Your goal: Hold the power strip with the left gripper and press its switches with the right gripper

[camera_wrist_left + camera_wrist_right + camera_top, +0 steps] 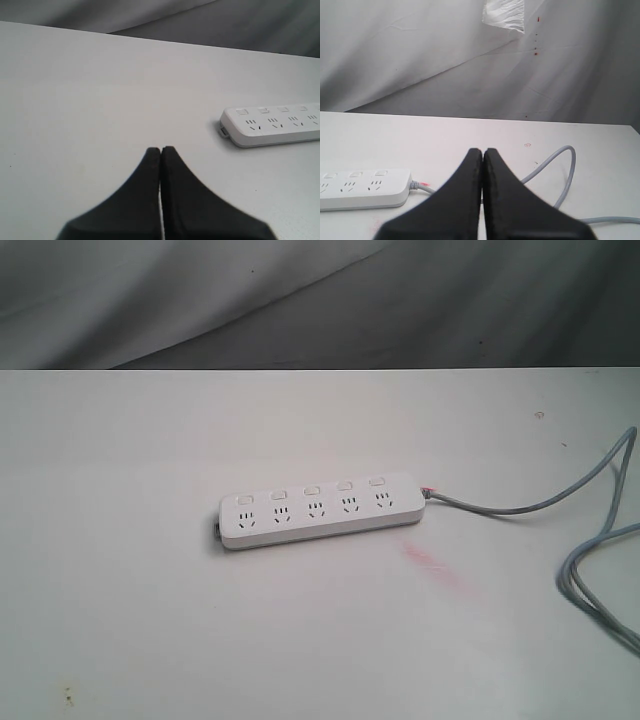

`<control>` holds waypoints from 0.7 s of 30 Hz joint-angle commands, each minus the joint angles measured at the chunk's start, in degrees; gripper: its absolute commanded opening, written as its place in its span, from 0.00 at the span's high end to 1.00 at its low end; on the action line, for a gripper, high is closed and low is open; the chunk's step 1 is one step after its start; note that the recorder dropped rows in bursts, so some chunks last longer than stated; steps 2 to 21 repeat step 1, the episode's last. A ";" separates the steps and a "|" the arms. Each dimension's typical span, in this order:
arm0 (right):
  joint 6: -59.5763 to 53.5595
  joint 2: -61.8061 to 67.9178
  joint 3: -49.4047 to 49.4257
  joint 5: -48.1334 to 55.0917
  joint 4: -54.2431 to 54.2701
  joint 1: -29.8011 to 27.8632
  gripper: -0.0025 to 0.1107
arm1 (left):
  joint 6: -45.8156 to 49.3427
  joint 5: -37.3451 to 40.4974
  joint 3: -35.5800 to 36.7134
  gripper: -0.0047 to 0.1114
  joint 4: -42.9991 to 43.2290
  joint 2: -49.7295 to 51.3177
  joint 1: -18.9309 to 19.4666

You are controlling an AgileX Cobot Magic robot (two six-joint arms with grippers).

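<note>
The white power strip (320, 510) lies flat near the middle of the white table, its switches (311, 490) in a row above the sockets. A grey cord (520, 508) leaves its right end. Neither arm shows in the exterior view. In the left wrist view the left gripper (161, 150) is shut and empty, well short of the power strip's (274, 126) near end. The right gripper (482, 151) is shut with nothing in it, off the strip's (365, 189) cord end, with the cord (560, 170) looping behind its fingers.
The cord curls in loops at the table's right edge (600, 580). A faint pink smear (435, 568) marks the table (150, 590) just right of the strip. Grey cloth (300, 300) hangs behind the table.
</note>
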 commanded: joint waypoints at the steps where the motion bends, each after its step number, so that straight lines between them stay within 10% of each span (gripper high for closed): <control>1: 0.03 -0.09 0.16 -0.33 0.25 -0.26 0.98 | -0.29 -0.33 0.23 0.96 0.21 -0.30 -0.32; 21: 0.03 -0.09 0.16 -0.33 0.25 -0.26 0.98 | -0.29 -0.33 0.23 0.96 0.21 -0.30 -0.32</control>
